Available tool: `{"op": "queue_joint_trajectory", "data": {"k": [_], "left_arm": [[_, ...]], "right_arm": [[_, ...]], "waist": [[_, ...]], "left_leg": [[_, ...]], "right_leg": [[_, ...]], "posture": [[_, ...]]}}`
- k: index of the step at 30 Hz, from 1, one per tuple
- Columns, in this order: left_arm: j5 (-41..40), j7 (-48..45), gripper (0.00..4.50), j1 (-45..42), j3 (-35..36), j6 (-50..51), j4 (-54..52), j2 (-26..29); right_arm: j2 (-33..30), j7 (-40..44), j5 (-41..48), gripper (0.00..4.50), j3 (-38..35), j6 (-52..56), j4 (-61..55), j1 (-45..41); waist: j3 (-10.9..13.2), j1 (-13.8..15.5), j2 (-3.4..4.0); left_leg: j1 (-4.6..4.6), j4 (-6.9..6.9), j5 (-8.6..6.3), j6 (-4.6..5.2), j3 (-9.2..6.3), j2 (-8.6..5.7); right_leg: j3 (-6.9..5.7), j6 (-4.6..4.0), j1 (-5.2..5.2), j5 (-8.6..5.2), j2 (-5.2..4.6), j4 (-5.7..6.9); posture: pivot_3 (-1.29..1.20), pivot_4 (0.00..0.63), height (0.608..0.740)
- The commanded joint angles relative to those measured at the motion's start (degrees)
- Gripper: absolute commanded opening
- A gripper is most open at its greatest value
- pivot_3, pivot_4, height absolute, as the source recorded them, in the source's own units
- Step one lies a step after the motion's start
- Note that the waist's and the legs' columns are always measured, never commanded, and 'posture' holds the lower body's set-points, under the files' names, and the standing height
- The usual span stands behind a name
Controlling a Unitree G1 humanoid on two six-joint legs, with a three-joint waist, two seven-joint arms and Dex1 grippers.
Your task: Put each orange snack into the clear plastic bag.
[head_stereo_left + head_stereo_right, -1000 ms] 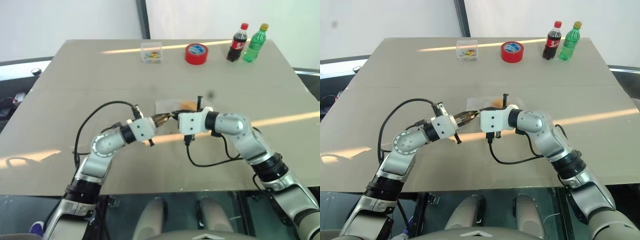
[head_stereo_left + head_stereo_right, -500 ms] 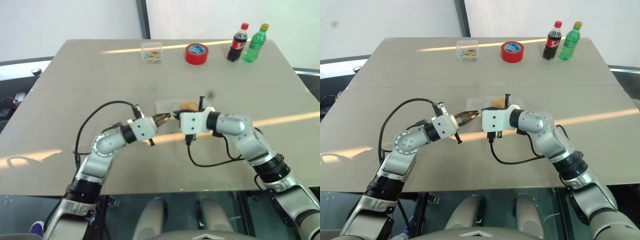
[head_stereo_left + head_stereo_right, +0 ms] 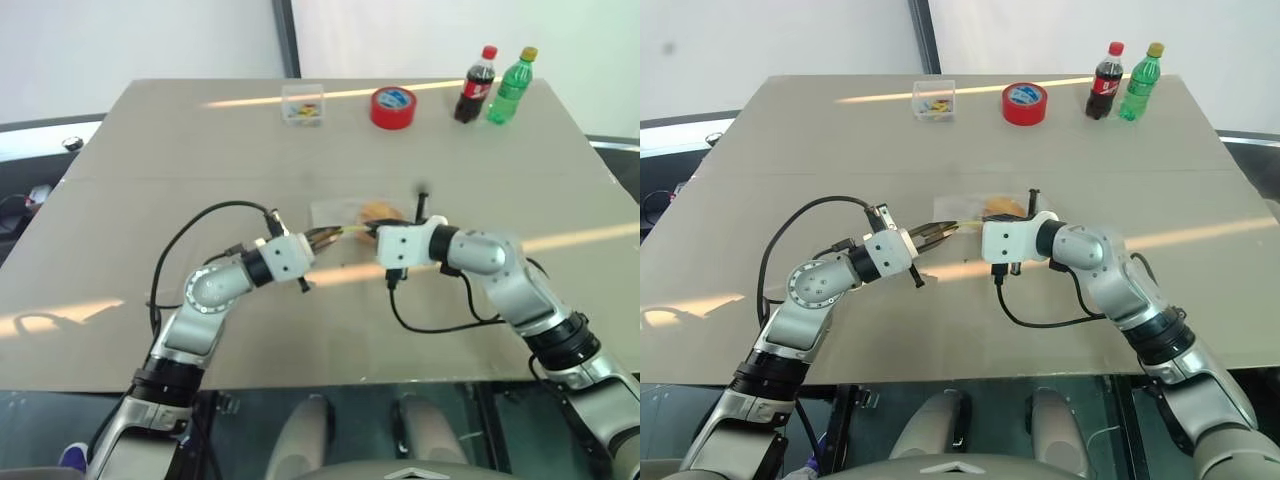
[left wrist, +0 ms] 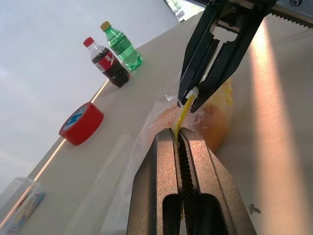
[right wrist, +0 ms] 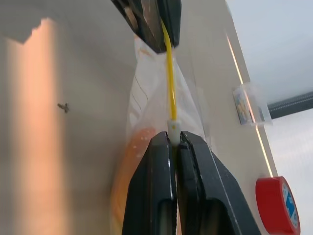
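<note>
**benchbot99:** Grippers first, since someone always asks. Left gripper [image 4: 178, 139] has its fingers clamped tight on one end of the yellow seal strip [image 5: 169, 93] of the clear plastic bag [image 3: 345, 212]. Right gripper [image 5: 172, 139] is pinched closed on the small white slider at the other end of that same strip. So both are holding the bag's top edge, with the strip stretched straight between them.

**tapehoarder:** Where's that sitting in the head view?

**benchbot99:** Dead centre of the frame, on the tan table [image 3: 150, 150]. The two arms meet there from lower left and lower right.

**tapehoarder:** And the orange snacks?

**benchbot99:** Orange snacks [image 4: 215, 122] show as an orange lump behind the crinkled plastic, right under the strip. I can't tell whether it's one or two in there, it just reads as one blob. From the head camera it's the orange patch [image 3: 378, 211] just above the right gripper.

**tapehoarder:** Other stuff around?

**benchbot99:** Along the top edge of the frame: small clear box [image 3: 303, 104] left of centre, red tape roll [image 3: 393, 107] beside it, then a cola bottle [image 3: 475, 86] and a green bottle [image 3: 510, 87] touching or nearly so at upper right. All well apart from the bag.
</note>
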Motion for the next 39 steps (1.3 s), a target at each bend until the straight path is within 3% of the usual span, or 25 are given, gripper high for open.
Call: {"op": "queue_joint_trajectory", "data": {"k": [1, 7, 13, 16, 18, 25, 39], "left_arm": [[-3.1, 0.5, 0.00, -0.3, 4.8, -0.8, 0.0, 1.7], [-3.6, 0.6, 0.00, -0.7, 5.0, -0.6, 0.4, 1.8], [-3.6, 0.5, 0.00, -1.7, 4.6, -0.1, 0.5, 1.4], [-3.7, 0.7, 0.00, -2.0, 4.3, 0.1, 0.5, 1.3], [-3.6, 0.7, 0.00, -2.0, 4.2, 0.4, 0.3, 1.0], [-3.0, 0.3, 0.00, -1.7, 4.2, 0.9, -0.4, 0.4], [-2.2, 0.1, 0.00, -1.1, 3.6, 0.4, -1.1, 0.4]], "right_arm": [[-5.4, -2.4, -1.8, 0.05, -7.1, 3.0, 3.3, 1.7], [-8.5, -3.7, -0.8, 0.05, -8.6, 3.3, 3.2, 3.2], [-7.3, -1.6, 3.9, 0.05, -8.4, 3.7, 0.0, 3.6], [-5.4, -0.6, 6.4, 0.86, -8.2, 4.3, -2.4, 4.1], [-4.0, 0.4, 8.0, 1.70, -8.1, 5.1, -5.0, 4.7], [1.6, 4.4, 12.2, 1.70, -5.7, 9.0, -13.0, 3.1], [9.1, 1.5, 7.0, 1.70, -1.3, 6.8, -4.0, -5.7]], "waist": [[0.0, 0.0, 0.02], [0.0, -0.4, 0.02], [0.0, -0.3, 0.02], [0.0, -0.3, 0.01], [0.0, -0.3, 0.01], [0.0, -0.6, 0.01], [0.0, -0.4, 0.02]], "left_leg": [[0.00, -0.01, 0.00, 0.00, 0.05, -0.01], [0.01, -0.06, 0.00, 0.00, 0.06, 0.01], [0.01, -0.05, 0.00, 0.00, 0.06, 0.02], [0.01, -0.05, 0.00, 0.00, 0.05, 0.03], [0.01, -0.06, 0.00, 0.00, 0.06, 0.03], [0.01, -0.08, 0.00, 0.00, 0.06, 0.05], [0.02, -0.08, 0.00, -0.01, 0.04, 0.02]], "right_leg": [[0.05, 0.00, -0.01, 0.00, -0.01, -0.01], [0.06, 0.00, -0.02, 0.00, 0.03, 0.00], [0.06, 0.00, -0.01, 0.00, 0.03, -0.01], [0.05, 0.00, -0.01, 0.00, 0.02, -0.01], [0.06, 0.00, -0.01, 0.00, 0.02, -0.01], [0.06, 0.00, -0.01, 0.00, 0.04, -0.01], [0.04, 0.00, -0.03, 0.00, 0.02, -0.01]], "posture": [[0.00, 0.150, 0.740], [0.00, 0.150, 0.740], [0.00, 0.150, 0.740], [0.00, 0.150, 0.740], [0.00, 0.150, 0.740], [0.00, 0.150, 0.740], [0.00, 0.150, 0.740]]}}
